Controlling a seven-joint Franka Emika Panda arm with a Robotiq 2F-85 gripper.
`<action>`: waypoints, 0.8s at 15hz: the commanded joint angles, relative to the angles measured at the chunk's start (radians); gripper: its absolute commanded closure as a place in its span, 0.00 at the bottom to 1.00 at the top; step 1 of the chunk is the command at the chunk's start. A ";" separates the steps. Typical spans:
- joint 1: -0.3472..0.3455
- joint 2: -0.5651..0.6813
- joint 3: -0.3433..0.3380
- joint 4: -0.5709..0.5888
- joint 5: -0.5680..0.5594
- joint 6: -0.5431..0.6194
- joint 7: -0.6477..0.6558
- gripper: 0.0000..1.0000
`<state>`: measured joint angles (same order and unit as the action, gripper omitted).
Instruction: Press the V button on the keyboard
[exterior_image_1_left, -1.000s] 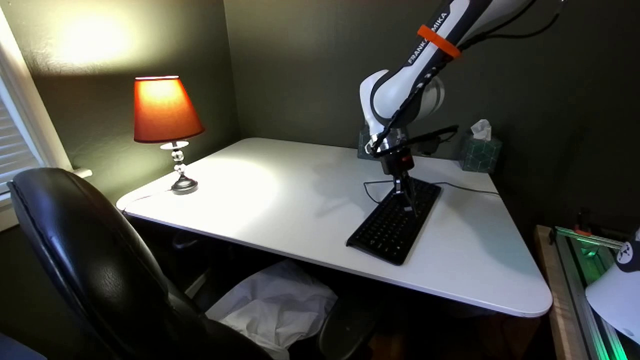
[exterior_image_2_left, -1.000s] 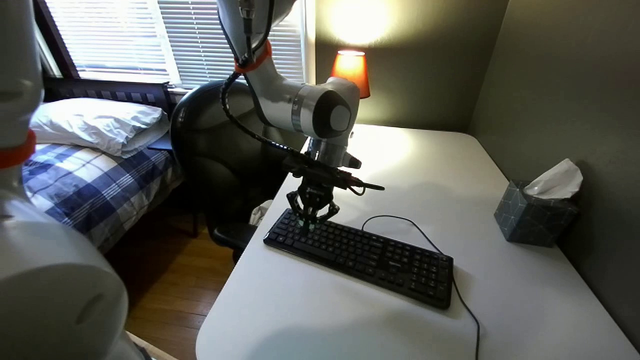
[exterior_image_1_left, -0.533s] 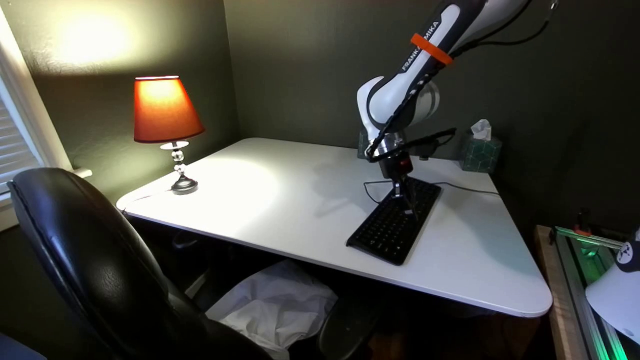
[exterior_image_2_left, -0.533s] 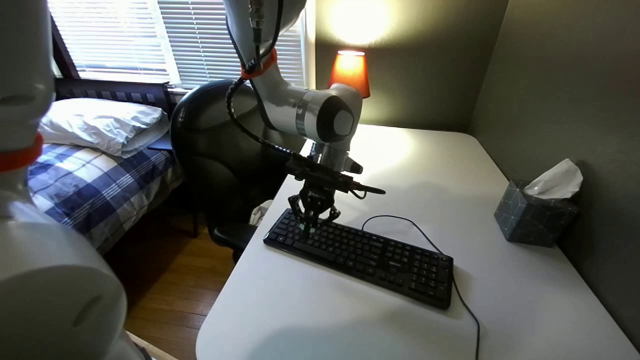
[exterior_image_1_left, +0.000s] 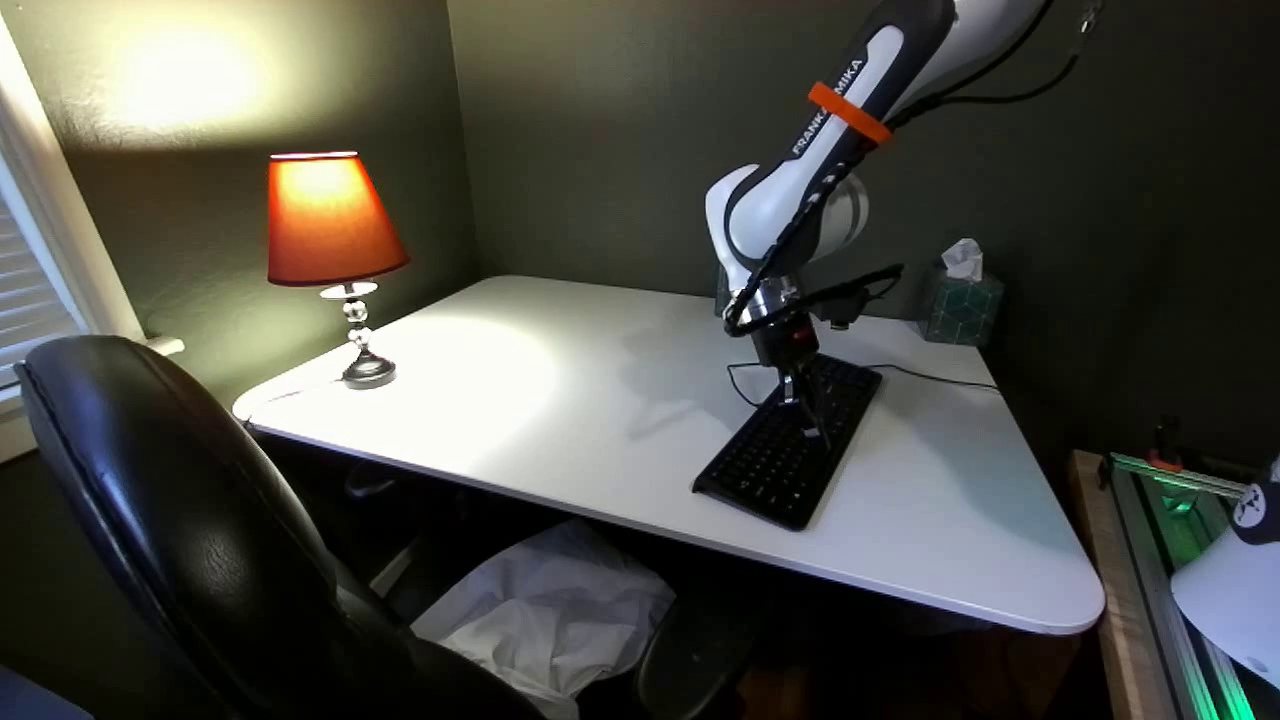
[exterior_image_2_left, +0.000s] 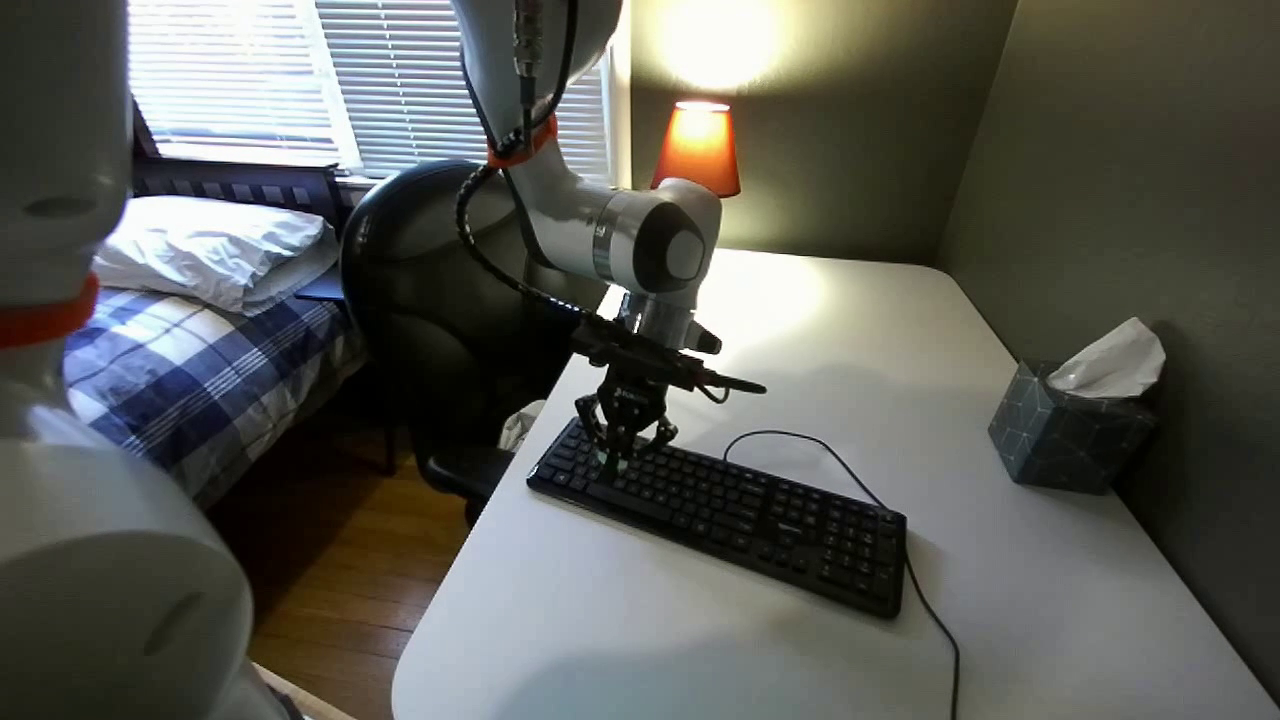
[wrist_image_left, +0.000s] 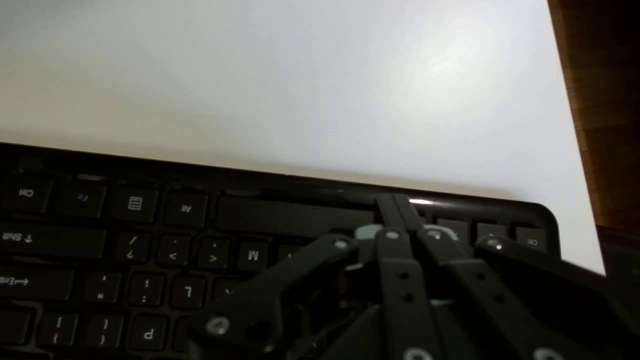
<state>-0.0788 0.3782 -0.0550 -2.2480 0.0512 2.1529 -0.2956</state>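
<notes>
The black keyboard (exterior_image_1_left: 765, 470) lies flat on the white desk in both exterior views (exterior_image_2_left: 760, 525). In the wrist view the keyboard (wrist_image_left: 250, 182) appears upside down, with the M key (wrist_image_left: 253, 256) and the space bar (wrist_image_left: 295, 217) readable. The V key is hidden behind my gripper (wrist_image_left: 398, 200) there and too small to read elsewhere. My gripper is shut and empty, its two fingertips together. The gripper (exterior_image_2_left: 610, 472) points down over the keyboard's left part, low at the key rows; it also shows in an exterior view (exterior_image_1_left: 822, 438). I cannot tell whether the tips touch a key.
The keyboard's thin cable (exterior_image_2_left: 930, 610) runs across the desk (exterior_image_1_left: 600, 420). A tissue box (exterior_image_2_left: 1070, 430) stands by the wall. A red-shaded lamp (exterior_image_1_left: 335, 225) stands at the desk's far corner. A black chair (exterior_image_1_left: 190, 500) is at the front edge.
The arm has come down slightly. The gripper stays shut. The keyboard has not moved.
</notes>
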 joint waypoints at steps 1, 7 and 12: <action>-0.019 0.028 0.019 0.029 0.012 -0.029 0.011 1.00; -0.028 0.042 0.022 0.045 0.014 -0.033 0.010 1.00; -0.035 0.052 0.025 0.057 0.017 -0.034 0.006 1.00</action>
<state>-0.0961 0.4103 -0.0477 -2.2192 0.0513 2.1529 -0.2948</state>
